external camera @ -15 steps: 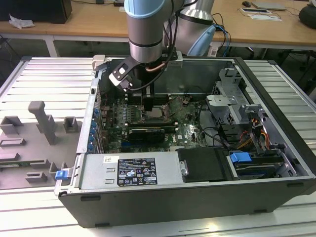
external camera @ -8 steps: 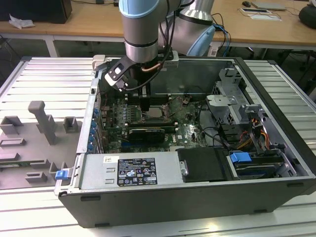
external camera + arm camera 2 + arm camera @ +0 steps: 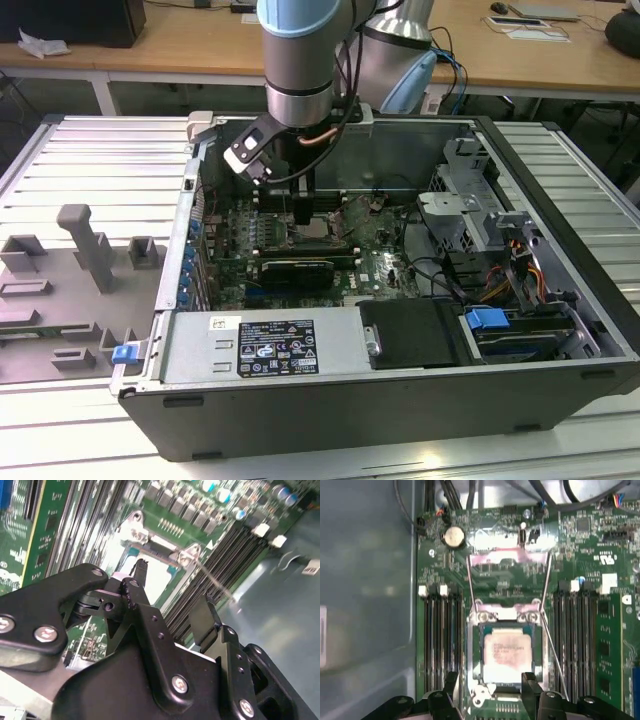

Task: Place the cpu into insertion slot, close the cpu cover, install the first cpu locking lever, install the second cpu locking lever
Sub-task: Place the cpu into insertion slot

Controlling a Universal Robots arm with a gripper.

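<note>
One robot arm reaches down from above into an open computer case (image 3: 450, 400) that lies on its side on a ribbed metal worktop (image 3: 90, 150), with a grey moulded tray (image 3: 70, 270) well apart on the exterior view's left. The hand (image 3: 303, 215) hangs low over the green circuit board, just beside the cpu (image 3: 323, 229). In the first wrist view the cpu (image 3: 507, 654), a pale square chip, sits flat inside the insertion slot (image 3: 480, 652), whose dark rim shows around it. The cpu cover (image 3: 510, 559) is raised on its hinge and stands up off the chip, its square window showing the board behind. One thin metal locking lever (image 3: 552, 650) slants free along one side of the slot, not latched. Long black memory slots (image 3: 437, 640) run on both sides of the slot. The hand (image 3: 490, 682) is spread, its two black fingertips (image 3: 451, 684) apart over the slot's near edge and holding nothing. In the second wrist view the hand (image 3: 172, 592) shows the same gap, with the pale chip beyond it.
</note>
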